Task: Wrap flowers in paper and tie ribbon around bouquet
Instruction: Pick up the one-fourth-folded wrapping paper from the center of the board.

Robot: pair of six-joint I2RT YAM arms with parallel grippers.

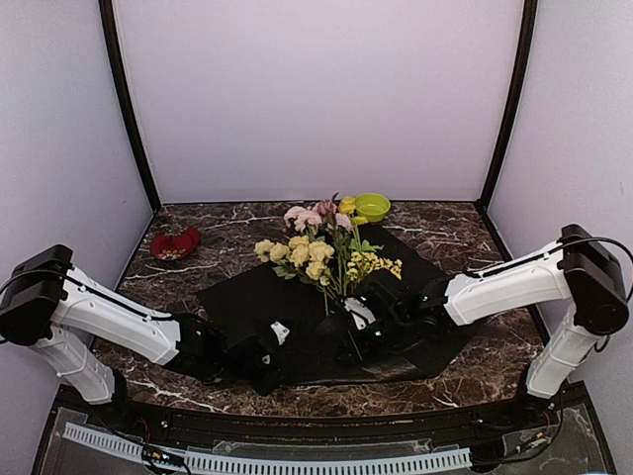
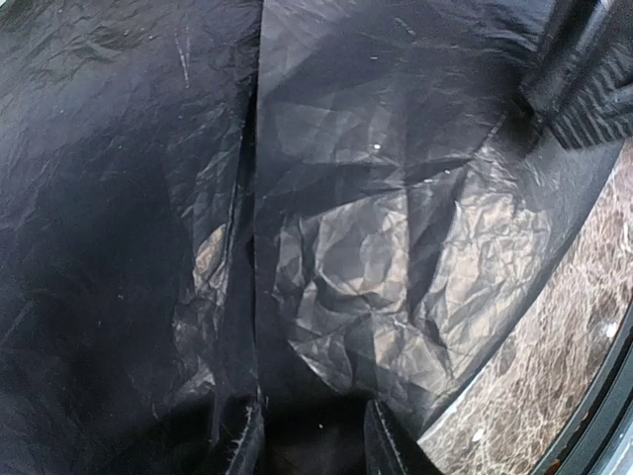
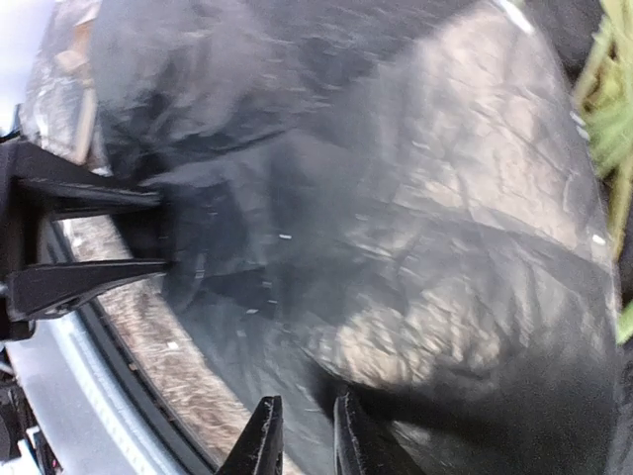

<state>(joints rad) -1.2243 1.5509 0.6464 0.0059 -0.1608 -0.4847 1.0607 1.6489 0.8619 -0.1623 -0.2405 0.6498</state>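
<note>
1. The paper lies spread on the bench, black and crinkled. The flowers rest on it, blooms toward the far wall and stems toward the arms.
2. The right hand is part open over the paper near the stems, and the sheet bulges up in front of it.
3. The left hand sits at the paper's near edge, fingers apart, with the edge between their tips.
4. A green bowl stands just behind the blooms. A red item lies far left, off the paper.
</note>
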